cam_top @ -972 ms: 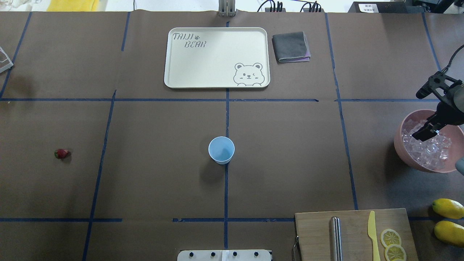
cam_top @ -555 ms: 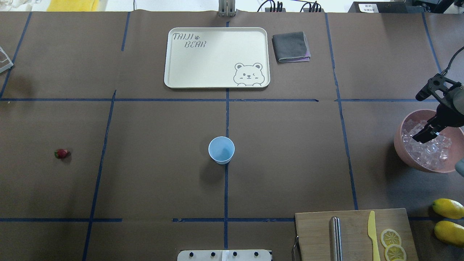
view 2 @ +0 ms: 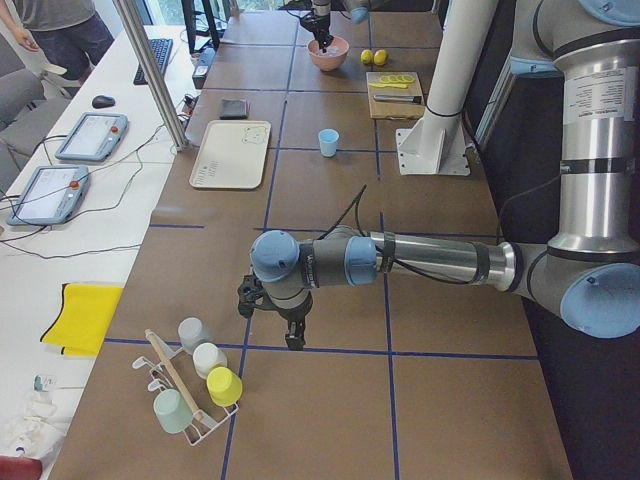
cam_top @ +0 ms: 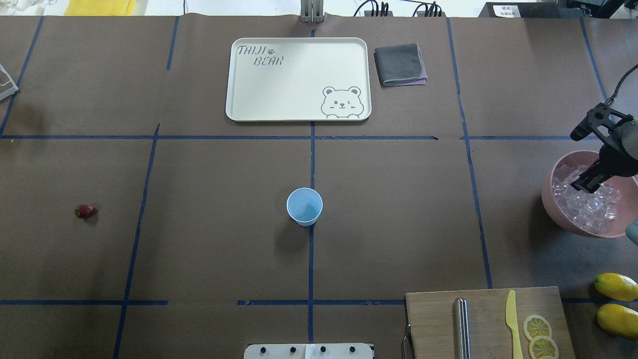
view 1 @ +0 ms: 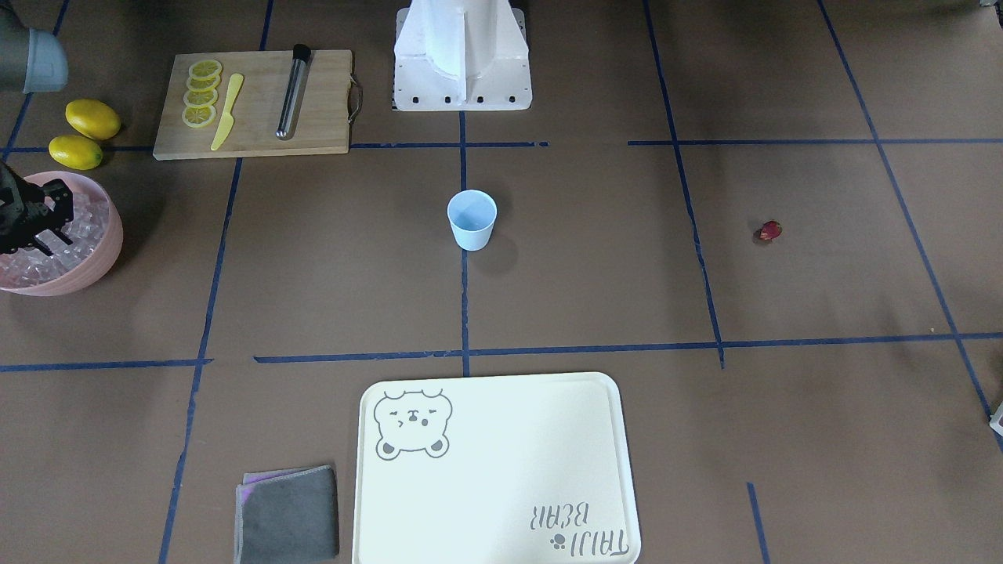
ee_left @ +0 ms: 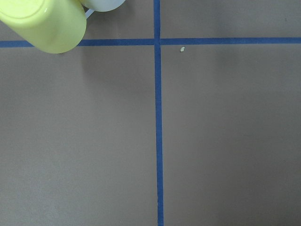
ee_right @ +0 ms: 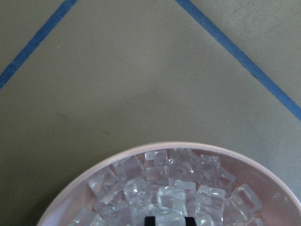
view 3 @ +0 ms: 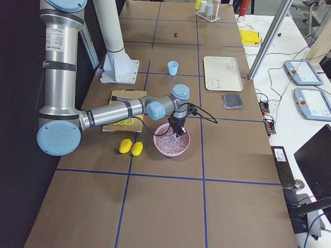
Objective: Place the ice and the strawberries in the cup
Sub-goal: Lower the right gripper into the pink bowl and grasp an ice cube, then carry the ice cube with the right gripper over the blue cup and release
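The light-blue cup [cam_top: 304, 206] stands upright and empty at the table's middle, also in the front view [view 1: 472, 219]. The strawberry [cam_top: 85, 211] lies alone far on the left, on the right in the front view [view 1: 770, 230]. Ice [cam_top: 588, 207] fills a pink bowl [cam_top: 553, 199] at the right edge. My right gripper [cam_top: 585, 182] hangs over the bowl. In the right wrist view its tips sit at the bottom edge around one ice cube [ee_right: 168, 207]. My left gripper [view 2: 292, 335] hovers over bare table far from the cup; I cannot tell its state.
A cream bear tray [cam_top: 239, 112] and a folded grey cloth [cam_top: 400, 65] lie at the back. A cutting board [cam_top: 433, 319] with a yellow knife, a metal rod and lemon slices sits front right, two lemons [cam_top: 616, 286] beside it. A rack of cups [view 2: 200, 385] stands near my left gripper.
My right gripper has closed around an ice cube. Cup and strawberry have not moved.
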Controlling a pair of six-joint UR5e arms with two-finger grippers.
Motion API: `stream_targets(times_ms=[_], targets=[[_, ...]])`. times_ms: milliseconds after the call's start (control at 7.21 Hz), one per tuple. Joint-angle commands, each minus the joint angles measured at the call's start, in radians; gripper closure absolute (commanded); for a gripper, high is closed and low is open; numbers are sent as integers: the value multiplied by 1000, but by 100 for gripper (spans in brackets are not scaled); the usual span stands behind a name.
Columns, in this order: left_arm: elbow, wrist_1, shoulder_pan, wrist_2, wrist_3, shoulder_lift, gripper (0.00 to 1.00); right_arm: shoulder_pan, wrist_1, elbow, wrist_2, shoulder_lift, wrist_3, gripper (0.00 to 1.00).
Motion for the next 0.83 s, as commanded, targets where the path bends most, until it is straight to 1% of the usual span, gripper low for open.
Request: stream_targets(times_ms=[0, 139, 278, 416, 694], targets=[[0, 0, 0, 0, 0, 0, 0, 73, -3, 18, 22, -2, 19, 97], [0, 0, 0, 0, 0, 0, 0, 125, -2, 28, 63, 6, 131, 97], [-2, 0, 0, 0, 0, 0, 0, 126, 1, 73, 68, 24, 324, 97], [-2, 0, 0, 0, 0, 0, 0, 126, 1, 84, 72, 94, 487, 97], [-8, 0, 0, 0, 0, -2, 0, 60, -3, 99, 73, 197, 685, 97]])
